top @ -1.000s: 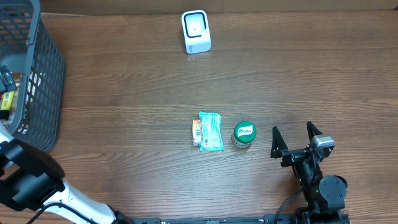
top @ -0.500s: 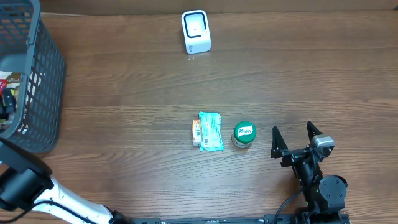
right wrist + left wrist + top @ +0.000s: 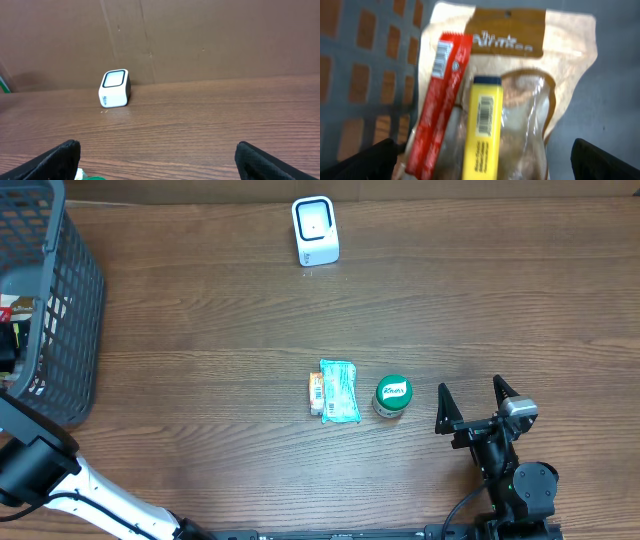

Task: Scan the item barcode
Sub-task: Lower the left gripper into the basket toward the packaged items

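Scanner [image 3: 315,230] at far table [image 3: 200,320] edge — well apart from jar [image 3: 393,396]

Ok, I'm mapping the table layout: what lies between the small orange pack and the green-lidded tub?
The teal packet, close against the orange pack and a small gap short of the green-lidded tub. The overhead view shows it.
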Tool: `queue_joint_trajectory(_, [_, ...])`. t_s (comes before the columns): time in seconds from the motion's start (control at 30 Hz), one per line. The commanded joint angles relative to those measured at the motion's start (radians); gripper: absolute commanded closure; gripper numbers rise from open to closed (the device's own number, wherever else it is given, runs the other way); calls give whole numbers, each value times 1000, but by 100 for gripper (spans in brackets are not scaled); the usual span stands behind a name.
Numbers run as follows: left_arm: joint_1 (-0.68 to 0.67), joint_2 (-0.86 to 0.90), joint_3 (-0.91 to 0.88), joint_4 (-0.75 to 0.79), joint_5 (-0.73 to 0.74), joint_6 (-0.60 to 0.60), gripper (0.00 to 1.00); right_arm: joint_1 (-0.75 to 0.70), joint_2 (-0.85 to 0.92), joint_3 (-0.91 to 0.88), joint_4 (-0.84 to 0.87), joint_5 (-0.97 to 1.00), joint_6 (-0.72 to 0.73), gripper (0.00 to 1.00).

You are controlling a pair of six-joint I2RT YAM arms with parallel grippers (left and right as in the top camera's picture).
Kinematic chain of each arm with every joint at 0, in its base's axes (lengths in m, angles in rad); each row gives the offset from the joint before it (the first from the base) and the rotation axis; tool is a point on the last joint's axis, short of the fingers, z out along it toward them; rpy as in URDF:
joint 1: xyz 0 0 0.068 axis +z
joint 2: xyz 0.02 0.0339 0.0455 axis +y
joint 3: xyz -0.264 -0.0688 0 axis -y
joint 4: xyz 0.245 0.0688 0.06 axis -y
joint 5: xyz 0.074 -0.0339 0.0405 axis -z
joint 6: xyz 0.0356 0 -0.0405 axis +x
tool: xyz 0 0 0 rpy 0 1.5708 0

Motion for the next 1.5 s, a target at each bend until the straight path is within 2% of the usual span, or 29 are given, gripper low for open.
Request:
queue_joint_trajectory(0.0, [-5,37,-5,21,50,26,1,-4,-12,-11,3,-1,3,0])
queue_joint_trajectory(0.43, [23,122,-5,29,56,19,1,-4,-12,-11,3,-1,3,0])
queue_joint_trajectory(0.6, [34,138,-5,-12,119,-12,0,-4,-12,-11,3,-1,3,0])
queue_joint_trajectory(0.77, [27,138,-5,-63,114,-15,16,-4,-12,-11,3,-1,3,0])
queue_joint_trajectory(0.83, [24,138,-5,-71,95,-56,20,-4,-12,-11,3,-1,3,0])
queue_joint_trajectory(0.9, [23,138,-5,-79,87,-90,30,-4,-12,-11,3,-1,3,0])
queue_joint_trajectory(1.0, [19,138,-5,-95,87,-114,57,-4,-12,-11,3,-1,3,0])
queue_joint_trajectory(1.07, [17,138,-5,-99,88,-117,82,-4,-12,-11,3,-1,3,0])
queue_joint_trajectory(1.13, [16,138,-5,-101,88,-117,93,-4,-12,-11,3,-1,3,0])
queue_joint_trajectory(1.17, [16,138,-5,-101,88,-119,96,-4,-12,-11,3,-1,3,0])
queue_joint_trajectory(1.47, [7,111,84,-126,81,-335,96,-4,-12,-11,3,-1,3,0])
